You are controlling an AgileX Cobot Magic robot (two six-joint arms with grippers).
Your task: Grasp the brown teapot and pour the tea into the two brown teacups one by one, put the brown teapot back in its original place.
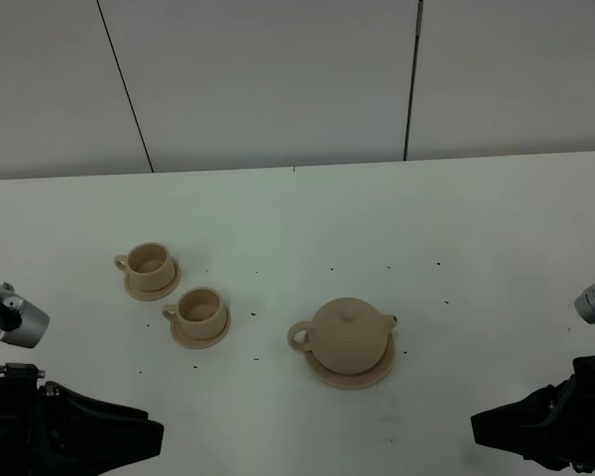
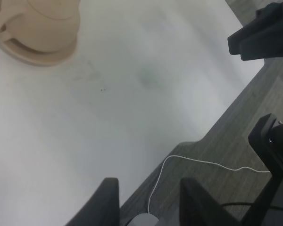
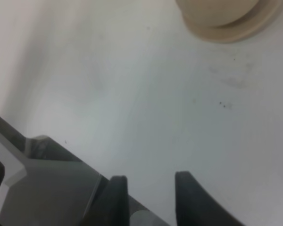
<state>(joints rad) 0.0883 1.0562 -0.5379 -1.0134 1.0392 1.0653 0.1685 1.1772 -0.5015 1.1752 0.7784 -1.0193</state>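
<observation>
The brown teapot [image 1: 347, 335] stands lidded on its wide saucer, the original place [image 1: 375, 375], right of the table's middle, with its handle to the left. The two brown teacups [image 1: 149, 262] [image 1: 200, 308] sit on small saucers at the left. My left gripper [image 1: 151, 437] rests low at the front left, far from the teapot [image 2: 42, 21]; its jaws [image 2: 151, 202] are open and empty. At the front right, my right gripper [image 1: 483, 428] also stays back from the teapot [image 3: 217, 10], open [image 3: 150, 197] with nothing between its fingers.
The white table [image 1: 297, 218] carries small dark specks. A white wall rises behind it. Beyond the table's front edge lies grey floor with a thin white cable [image 2: 203, 162]. The right arm [image 2: 262, 33] shows dark in the left wrist view.
</observation>
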